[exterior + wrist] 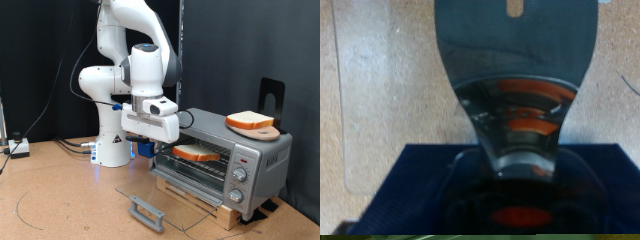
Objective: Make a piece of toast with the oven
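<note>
The silver oven (pixel 262 158) stands at the exterior view's right. Its glass door (pixel 180 195) lies open and flat, with the grey handle (pixel 148 210) in front. The piece of toast (pixel 248 120), pale-faced with an orange-brown crust, rests on a tan board (pixel 264 131) on top of the oven. A rounder orange-rimmed slice (pixel 197 153) lies on the rack in the oven's mouth. My gripper (pixel 167 137) hangs at the left end of the opening, right by that slice's left edge. The wrist view is blurred; a grey shape with orange streaks (pixel 520 110) fills its middle.
The robot's white base (pixel 112 145) stands on the wooden table (pixel 60 195), with cables (pixel 20 148) at the exterior view's left. A black stand (pixel 272 95) rises behind the oven. Two knobs (pixel 240 176) are on the oven's right front. A black curtain closes the back.
</note>
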`<state>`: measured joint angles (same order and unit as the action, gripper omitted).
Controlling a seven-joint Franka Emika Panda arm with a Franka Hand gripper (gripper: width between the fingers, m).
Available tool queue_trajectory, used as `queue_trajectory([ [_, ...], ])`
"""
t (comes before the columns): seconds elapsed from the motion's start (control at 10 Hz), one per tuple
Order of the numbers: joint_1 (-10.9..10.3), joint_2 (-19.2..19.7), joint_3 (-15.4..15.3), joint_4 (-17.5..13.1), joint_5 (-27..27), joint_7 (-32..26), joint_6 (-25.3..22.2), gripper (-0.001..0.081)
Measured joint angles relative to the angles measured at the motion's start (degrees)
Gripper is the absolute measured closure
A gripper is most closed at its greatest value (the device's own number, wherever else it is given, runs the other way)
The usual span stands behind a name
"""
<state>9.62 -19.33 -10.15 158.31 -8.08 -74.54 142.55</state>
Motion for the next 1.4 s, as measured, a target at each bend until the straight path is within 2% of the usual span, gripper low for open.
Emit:
queue_trajectory([
  [0.3,-1.2,0.0,-1.9,0.0,-1.7,2.1,-0.7,0.0411],
  [0.5,-1.0,0.2,-2.4,0.0,-1.4,3.1,-0.7,0.0411],
  [0.6,-0.4,0.4,-2.5,0.1,0.0,3.4,-1.1,0.0411],
  [0.8,3.0,1.1,-2.0,0.3,3.9,3.4,-3.8,0.0411],
  [1.1,6.8,2.4,1.1,0.5,5.2,0.9,-5.5,0.0410],
  [1.2,7.2,2.5,2.7,0.5,3.4,-0.4,-4.7,0.0410],
  [1.4,7.1,2.7,4.9,1.3,-2.4,-1.2,2.4,0.0411],
])
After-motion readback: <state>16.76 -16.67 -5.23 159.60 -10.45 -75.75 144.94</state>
